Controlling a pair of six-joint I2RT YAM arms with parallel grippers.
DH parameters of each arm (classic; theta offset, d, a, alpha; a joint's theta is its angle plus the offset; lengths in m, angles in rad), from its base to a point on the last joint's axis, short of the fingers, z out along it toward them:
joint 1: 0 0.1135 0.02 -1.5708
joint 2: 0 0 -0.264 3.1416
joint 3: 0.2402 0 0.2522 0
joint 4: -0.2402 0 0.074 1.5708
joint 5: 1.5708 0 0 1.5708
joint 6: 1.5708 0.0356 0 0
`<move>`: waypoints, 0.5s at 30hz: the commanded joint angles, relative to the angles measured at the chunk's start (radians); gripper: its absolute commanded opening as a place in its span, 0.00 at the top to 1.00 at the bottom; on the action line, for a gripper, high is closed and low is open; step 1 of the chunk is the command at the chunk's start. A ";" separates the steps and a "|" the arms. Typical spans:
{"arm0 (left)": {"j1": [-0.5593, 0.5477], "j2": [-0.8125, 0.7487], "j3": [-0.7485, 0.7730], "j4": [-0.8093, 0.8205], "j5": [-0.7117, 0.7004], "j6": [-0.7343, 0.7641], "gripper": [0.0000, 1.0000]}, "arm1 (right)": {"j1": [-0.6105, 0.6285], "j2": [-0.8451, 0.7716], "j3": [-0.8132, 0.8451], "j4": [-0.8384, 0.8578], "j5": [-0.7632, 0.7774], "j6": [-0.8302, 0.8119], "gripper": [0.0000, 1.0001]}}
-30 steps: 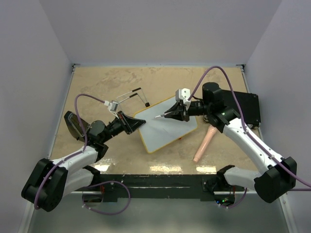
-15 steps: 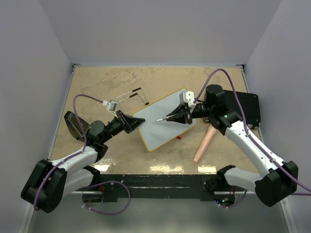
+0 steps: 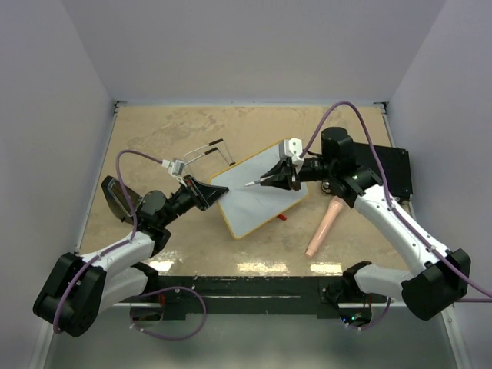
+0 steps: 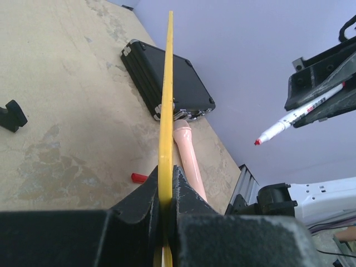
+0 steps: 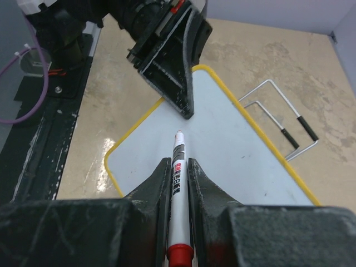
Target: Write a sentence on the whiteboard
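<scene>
The whiteboard [image 3: 257, 201] is a white board with a yellow rim, tilted at mid table. Its face is blank; no red sentence shows. My left gripper [image 3: 217, 194] is shut on its left edge; in the left wrist view the rim [image 4: 166, 94] stands edge-on between the jaws of this gripper [image 4: 165, 186]. My right gripper [image 3: 270, 179] is shut on a white marker [image 3: 255, 183] with a red tip, held just over the board face. In the right wrist view the marker [image 5: 178, 167] points at the board [image 5: 233, 150], just short of the left fingers [image 5: 172, 72].
A black case [image 3: 393, 173] lies at the right edge. A pink cylinder [image 3: 323, 224] and a small red cap [image 3: 281, 217] lie right of the board. A wire stand [image 3: 211, 150] lies behind it. A black clip foot [image 4: 11, 115] lies on the table.
The board's far right end has risen and swung toward the back. My right gripper drew back to the right, then returned left with the marker. The left gripper held its place.
</scene>
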 commanded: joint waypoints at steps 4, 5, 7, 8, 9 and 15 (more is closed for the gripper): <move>0.005 -0.040 0.064 0.097 -0.049 -0.030 1.00 | 0.050 0.059 0.196 -0.137 0.117 -0.069 1.00; 0.003 -0.043 0.064 0.094 -0.050 -0.030 1.00 | 0.053 0.059 0.206 -0.144 0.115 -0.074 1.00; 0.005 -0.054 0.064 0.080 -0.056 -0.030 1.00 | 0.054 0.043 0.200 -0.137 0.118 -0.064 1.00; 0.005 -0.058 0.064 0.072 -0.061 -0.030 1.00 | 0.057 0.036 0.185 -0.125 0.117 -0.057 1.00; 0.005 -0.066 0.064 0.065 -0.072 -0.030 1.00 | 0.059 0.028 0.176 -0.100 0.114 -0.047 1.00; 0.005 -0.070 0.065 0.048 -0.089 -0.048 1.00 | 0.065 0.006 0.118 -0.022 0.147 0.027 1.00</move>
